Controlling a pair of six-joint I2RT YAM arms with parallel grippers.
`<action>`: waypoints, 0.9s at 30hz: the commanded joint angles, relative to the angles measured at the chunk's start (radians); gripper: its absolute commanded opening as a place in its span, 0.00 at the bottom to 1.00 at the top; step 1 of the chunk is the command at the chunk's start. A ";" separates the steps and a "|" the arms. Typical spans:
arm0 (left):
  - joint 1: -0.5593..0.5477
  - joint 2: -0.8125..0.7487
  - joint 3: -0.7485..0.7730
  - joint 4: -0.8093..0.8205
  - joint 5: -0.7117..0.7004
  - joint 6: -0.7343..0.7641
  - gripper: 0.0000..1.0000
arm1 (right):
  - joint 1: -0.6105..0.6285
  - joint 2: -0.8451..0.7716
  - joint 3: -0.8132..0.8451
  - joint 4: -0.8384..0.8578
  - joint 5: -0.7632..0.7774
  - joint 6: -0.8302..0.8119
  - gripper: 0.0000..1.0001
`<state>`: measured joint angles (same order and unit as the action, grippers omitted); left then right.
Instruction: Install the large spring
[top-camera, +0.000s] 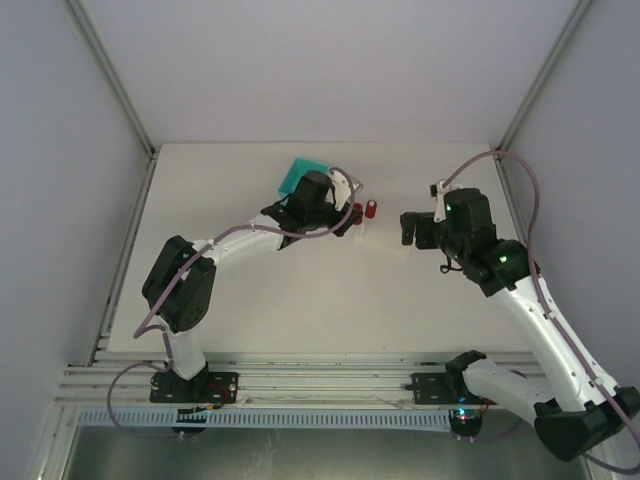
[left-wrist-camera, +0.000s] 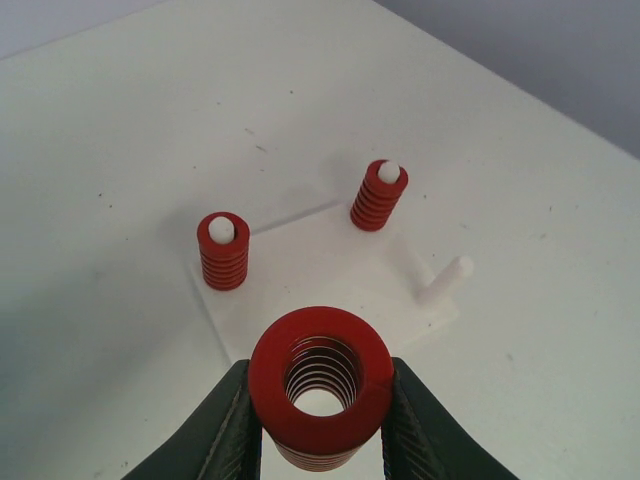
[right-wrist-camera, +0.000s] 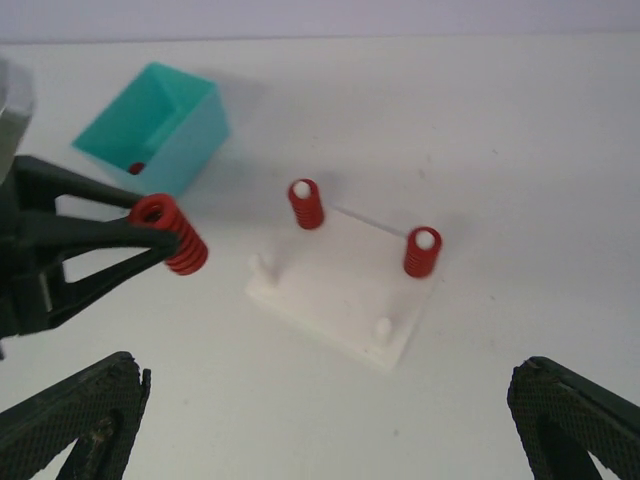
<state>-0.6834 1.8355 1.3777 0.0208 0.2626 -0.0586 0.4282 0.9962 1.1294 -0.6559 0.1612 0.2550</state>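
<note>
My left gripper (left-wrist-camera: 320, 415) is shut on the large red spring (left-wrist-camera: 320, 380) and holds it on end just to the left of the white base plate (left-wrist-camera: 310, 265). In the right wrist view the large spring (right-wrist-camera: 172, 236) hangs left of the plate (right-wrist-camera: 340, 295), near the bare peg (right-wrist-camera: 267, 268). A second bare peg (right-wrist-camera: 383, 328) stands at the plate's near corner. Two small red springs (right-wrist-camera: 306, 203) (right-wrist-camera: 422, 250) sit on the other pegs. My right gripper (right-wrist-camera: 325, 390) is open and empty, held back from the plate. From above, my left gripper (top-camera: 345, 215) is at the plate and my right gripper (top-camera: 410, 228) is to its right.
A teal bin (right-wrist-camera: 155, 125) stands behind and left of the plate, with something red inside it. It also shows in the top view (top-camera: 298, 175), behind the left arm. Grey walls enclose the table on three sides.
</note>
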 joint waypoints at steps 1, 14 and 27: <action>-0.015 -0.028 -0.050 0.160 -0.020 0.119 0.00 | -0.006 -0.010 0.032 -0.128 0.124 0.103 0.99; -0.029 0.065 -0.068 0.277 0.055 0.204 0.00 | -0.008 -0.045 0.037 -0.180 0.184 0.119 0.99; -0.028 0.168 -0.010 0.307 0.050 0.222 0.00 | -0.008 -0.079 0.082 -0.240 0.183 0.093 0.99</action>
<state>-0.7078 2.0010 1.2892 0.2653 0.2916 0.1432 0.4217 0.9363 1.1797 -0.8551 0.3286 0.3569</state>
